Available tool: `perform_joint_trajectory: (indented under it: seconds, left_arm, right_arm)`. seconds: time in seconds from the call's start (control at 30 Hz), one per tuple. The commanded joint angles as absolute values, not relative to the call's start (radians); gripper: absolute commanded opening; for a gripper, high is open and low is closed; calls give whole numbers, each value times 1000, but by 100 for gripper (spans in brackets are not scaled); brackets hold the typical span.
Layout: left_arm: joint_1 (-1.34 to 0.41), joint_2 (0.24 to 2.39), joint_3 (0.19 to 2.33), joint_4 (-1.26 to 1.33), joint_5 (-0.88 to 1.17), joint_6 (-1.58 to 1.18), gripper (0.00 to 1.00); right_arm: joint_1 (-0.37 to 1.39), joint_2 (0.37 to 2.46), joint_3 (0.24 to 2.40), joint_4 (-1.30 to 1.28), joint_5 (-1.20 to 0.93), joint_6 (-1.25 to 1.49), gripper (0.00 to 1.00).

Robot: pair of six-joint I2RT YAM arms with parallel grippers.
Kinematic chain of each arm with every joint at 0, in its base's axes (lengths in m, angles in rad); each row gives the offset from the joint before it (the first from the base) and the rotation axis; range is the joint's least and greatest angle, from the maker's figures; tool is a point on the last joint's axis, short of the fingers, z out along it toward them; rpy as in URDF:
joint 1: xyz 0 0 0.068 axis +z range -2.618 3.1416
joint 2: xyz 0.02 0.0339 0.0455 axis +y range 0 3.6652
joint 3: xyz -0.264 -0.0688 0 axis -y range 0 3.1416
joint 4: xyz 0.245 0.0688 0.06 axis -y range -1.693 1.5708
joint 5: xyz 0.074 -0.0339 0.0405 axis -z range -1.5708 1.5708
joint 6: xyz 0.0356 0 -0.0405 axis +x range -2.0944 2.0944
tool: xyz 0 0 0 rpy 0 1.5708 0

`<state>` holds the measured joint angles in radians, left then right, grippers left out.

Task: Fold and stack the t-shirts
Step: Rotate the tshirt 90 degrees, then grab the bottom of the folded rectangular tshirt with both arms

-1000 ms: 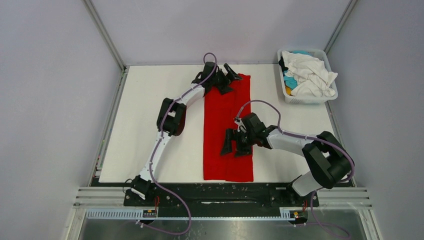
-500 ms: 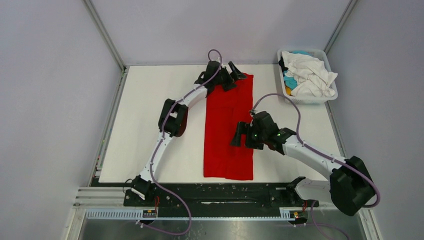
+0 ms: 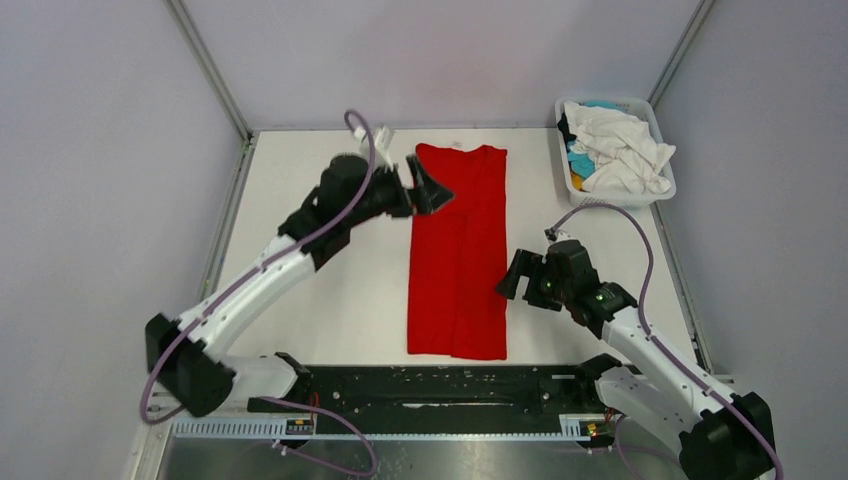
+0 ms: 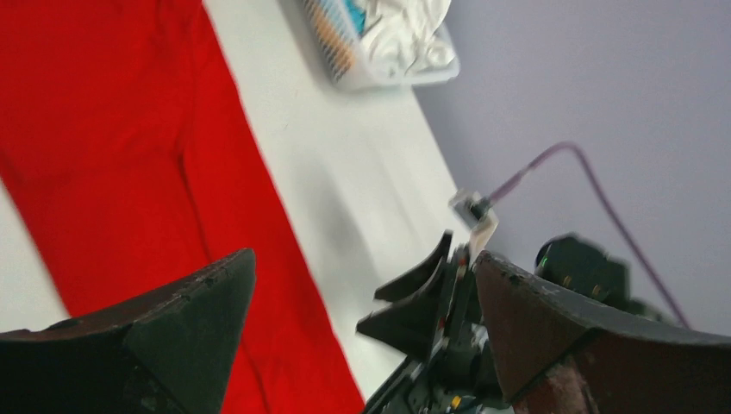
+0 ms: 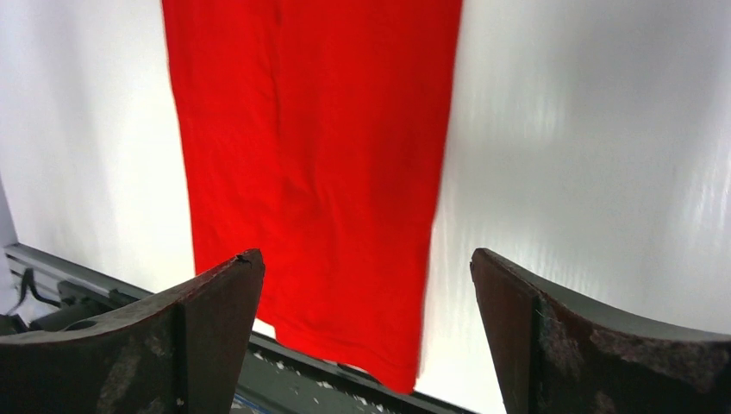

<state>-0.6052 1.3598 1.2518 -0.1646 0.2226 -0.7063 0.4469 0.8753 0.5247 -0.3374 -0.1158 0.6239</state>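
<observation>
The red t-shirt (image 3: 458, 250) lies as a long strip between left gripper (image 3: 432, 190) and right gripper (image 3: 508, 282), both spread wide, holding nothing. Sides look folded; next, I reckon, pinch the hem corners and carry them to the collar.

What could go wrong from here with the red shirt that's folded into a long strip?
1. The left gripper and the right gripper are both open at opposite edges of the red t-shirt, at different points along it. Lifting from there could fold it crooked.
2. Its near hem lies at the black rail. Dragging it that way might snag it.
</observation>
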Motion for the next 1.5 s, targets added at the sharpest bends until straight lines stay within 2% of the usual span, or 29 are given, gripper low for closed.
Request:
perform_joint_trajectory:
  seconds: [0.0, 0.13, 0.3, 0.47, 0.83, 1.0, 1.07, 1.13, 1.2, 1.3, 1.47]
  left_arm:
    - [-649, 1274, 925, -353, 92, -714, 99]
    - [-760, 1139, 722, -382, 115, -774, 99]
    - [-870, 1095, 586, -423, 160, -833, 97]
    - [-885, 1117, 491, -303, 254, -879, 87]
    - [-889, 1256, 476, -244, 278, -894, 43]
    - [-893, 1291, 470, -222, 286, -888, 28]
    - [-891, 1303, 466, -227, 285, -886, 16]
    - [-892, 1308, 459, -230, 280, -888, 0]
    - [-892, 1302, 450, -233, 278, -887, 0]
    - [-891, 1262, 428, -263, 280, -882, 0]
    - [-916, 1154, 373, -254, 322, -908, 0]
  right_arm:
    - [469, 847, 500, -465, -136, 588, 99]
    - [565, 843, 469, -509, -120, 621, 95]
    - [680, 884, 431, -500, -133, 689, 89]
    - [738, 936, 389, -424, -161, 742, 83]
    - [774, 997, 372, -401, -194, 799, 54]
    - [781, 1011, 376, -442, -186, 808, 46]
    - [780, 1008, 374, -452, -180, 810, 40]
    - [781, 1007, 374, -468, -169, 813, 29]
    - [779, 1003, 378, -504, -157, 810, 16]
    - [780, 974, 381, -539, -158, 799, 2]
    - [786, 929, 359, -530, -242, 786, 0]
